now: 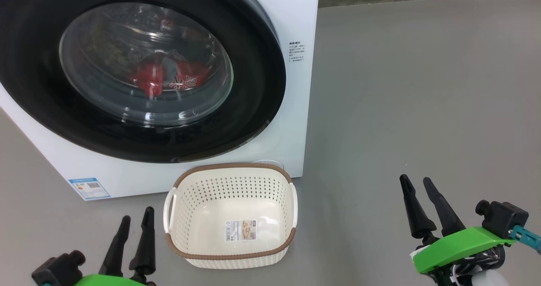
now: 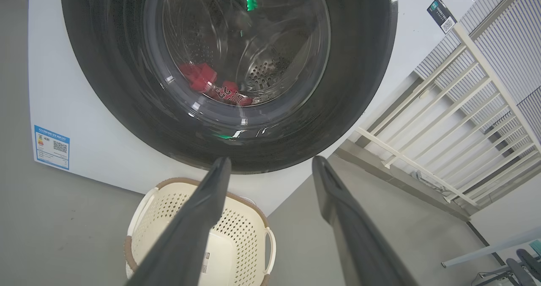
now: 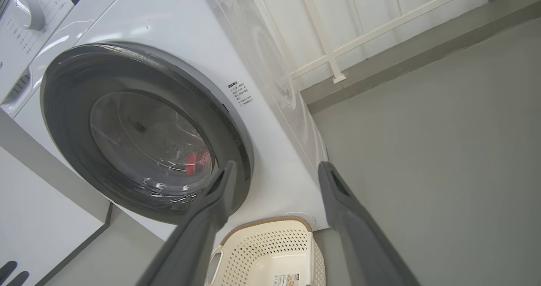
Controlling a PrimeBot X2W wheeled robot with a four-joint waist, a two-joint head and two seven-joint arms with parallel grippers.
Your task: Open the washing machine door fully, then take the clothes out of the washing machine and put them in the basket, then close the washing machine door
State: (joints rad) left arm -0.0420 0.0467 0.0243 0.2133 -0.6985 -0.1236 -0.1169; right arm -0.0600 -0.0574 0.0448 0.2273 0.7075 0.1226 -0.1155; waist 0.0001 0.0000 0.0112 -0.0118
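Observation:
The white washing machine [image 1: 291, 20] stands at the upper left, its round black-ringed door [image 1: 253, 87] lying flat against the front. Red clothes [image 1: 165, 77] with white lettering lie in the drum behind the glass, also as red clothes [image 2: 211, 83] in the left wrist view. The cream basket [image 1: 230, 262] with a brown rim sits on the floor in front of the machine, holding no clothes. My left gripper [image 1: 136, 218] is open at the lower left beside the basket. My right gripper [image 1: 416, 181] is open at the lower right, well away from machine and basket.
Grey floor [image 1: 422, 87] spreads to the right of the machine. A white railing [image 2: 456, 121] and a low grey kerb [image 3: 405, 53] run along the wall behind. A blue label [image 1: 89, 188] marks the machine's lower corner.

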